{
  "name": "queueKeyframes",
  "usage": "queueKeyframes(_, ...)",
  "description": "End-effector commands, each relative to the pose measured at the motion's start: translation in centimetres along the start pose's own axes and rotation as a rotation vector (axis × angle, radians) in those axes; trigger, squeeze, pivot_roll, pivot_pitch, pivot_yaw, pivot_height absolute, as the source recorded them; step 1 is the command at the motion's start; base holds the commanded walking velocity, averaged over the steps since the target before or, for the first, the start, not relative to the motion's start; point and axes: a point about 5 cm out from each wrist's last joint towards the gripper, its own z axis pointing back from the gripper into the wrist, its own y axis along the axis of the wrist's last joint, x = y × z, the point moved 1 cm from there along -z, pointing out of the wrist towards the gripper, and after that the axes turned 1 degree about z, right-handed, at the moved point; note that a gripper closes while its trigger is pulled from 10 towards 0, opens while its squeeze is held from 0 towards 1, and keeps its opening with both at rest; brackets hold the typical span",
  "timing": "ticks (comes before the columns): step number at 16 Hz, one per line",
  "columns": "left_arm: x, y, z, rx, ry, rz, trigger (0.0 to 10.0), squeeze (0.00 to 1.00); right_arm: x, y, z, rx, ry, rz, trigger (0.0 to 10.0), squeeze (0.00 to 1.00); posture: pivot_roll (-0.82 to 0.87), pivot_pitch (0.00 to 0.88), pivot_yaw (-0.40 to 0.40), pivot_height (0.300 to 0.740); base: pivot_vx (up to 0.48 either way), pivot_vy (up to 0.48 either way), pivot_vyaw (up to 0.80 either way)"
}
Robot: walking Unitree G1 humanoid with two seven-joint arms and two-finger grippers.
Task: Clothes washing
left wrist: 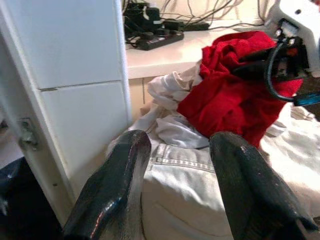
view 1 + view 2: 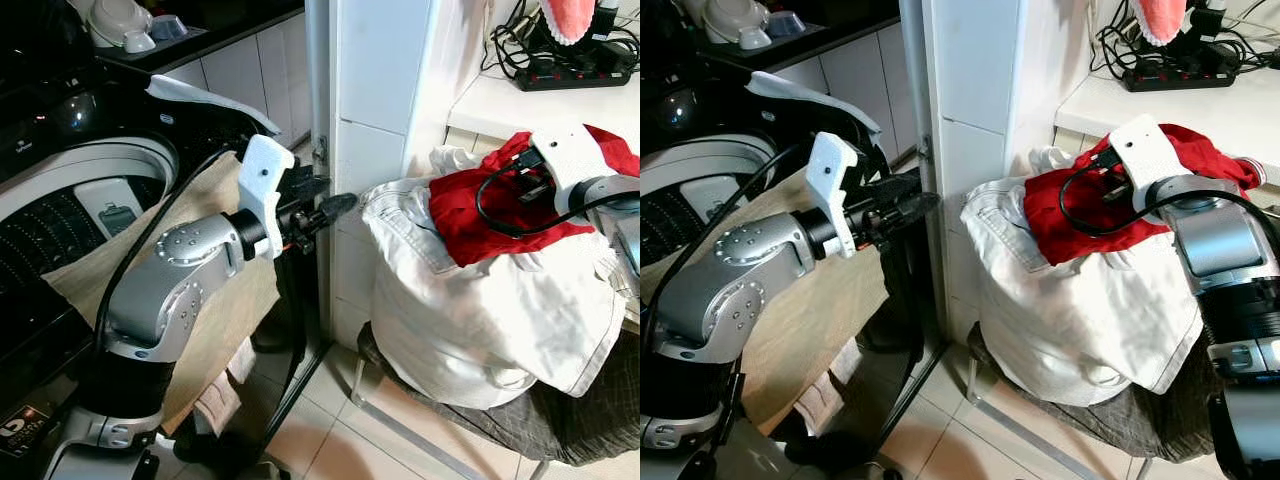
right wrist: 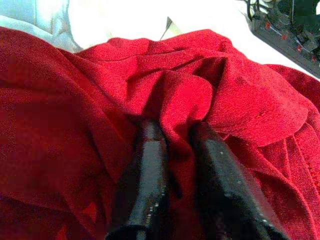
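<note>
Pinching red garment (image 3: 100,100), right gripper (image 3: 175,135) atop laundry pile (image 2: 480,320).

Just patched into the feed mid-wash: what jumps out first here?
The red garment atop the pile of white laundry on the chair grabs the eye, with the right gripper pinching a fold of it. Across the white pillar, the left gripper hovers open, pointing at the pile, with the open top-load washer behind it at far left.
</note>
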Motion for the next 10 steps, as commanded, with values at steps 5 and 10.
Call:
queueKeyframes(5,-1.9,-0.1,0.9,0.031,0.179,-0.021,10.0,0.0,0.1,1.9,0.4,0.084,-0.007,-0.001,0.0,0.0,-0.05,0.0,0.044,0.74,0.0,0.0,0.0)
queueKeyframes(10,-0.8,0.2,-0.6,0.125,0.184,-0.018,10.0,0.0,1.9,3.3,2.1,0.156,-0.067,-0.022,0.0,0.0,-0.12,0.0,0.084,0.74,0.0,0.0,0.0)
